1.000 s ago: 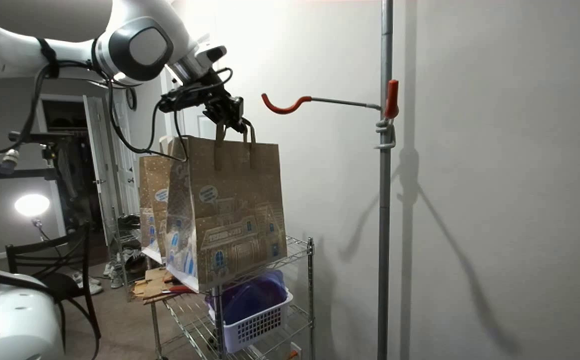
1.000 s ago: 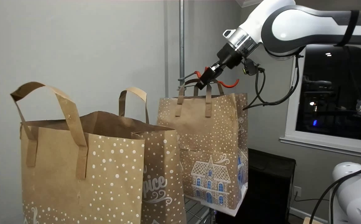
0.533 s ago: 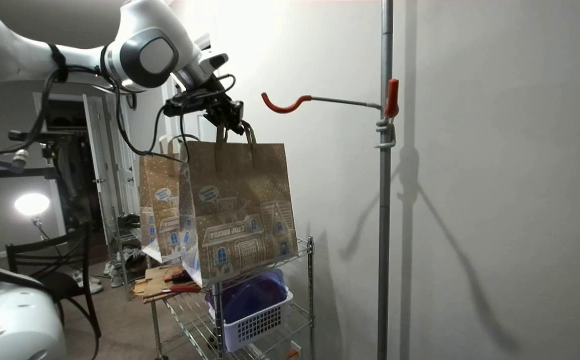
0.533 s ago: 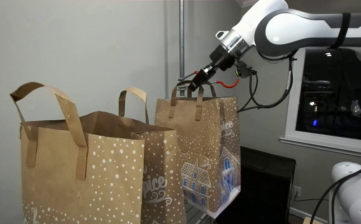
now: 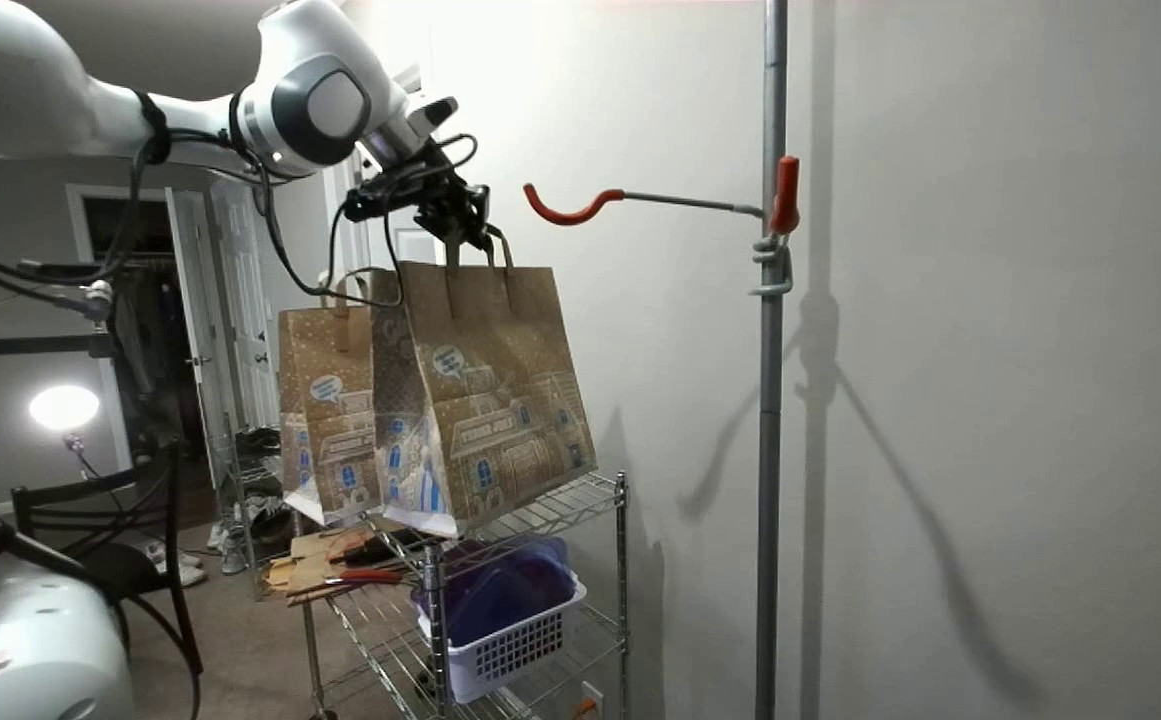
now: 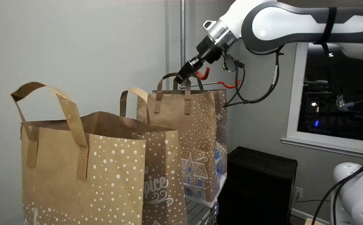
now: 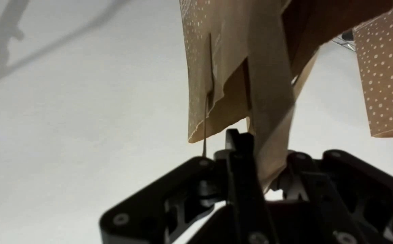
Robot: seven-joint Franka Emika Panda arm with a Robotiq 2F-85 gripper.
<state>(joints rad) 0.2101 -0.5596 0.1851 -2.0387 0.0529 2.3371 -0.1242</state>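
My jaws are closed, pinching a paper handle (image 7: pixel 272 78) of the brown bag (image 5: pixel 500 400), which tilts over the wire shelf (image 5: pixel 565 500). Grasp: done, by my reading; release: not yet. Base contact with shelf: cannot tell.

Matt, creased paper on held bag (image 5: pixel 500 400) and second bag (image 6: pixel 114 165), top edges rough-looking. Rack (image 5: pixel 437 630) is shiny metal wire; basket (image 5: pixel 520 626) looks like smooth plastic. Pole (image 5: pixel 770 450) is dull, smooth metal; hook end (image 5: pixel 570 219) looks rubber-coated.
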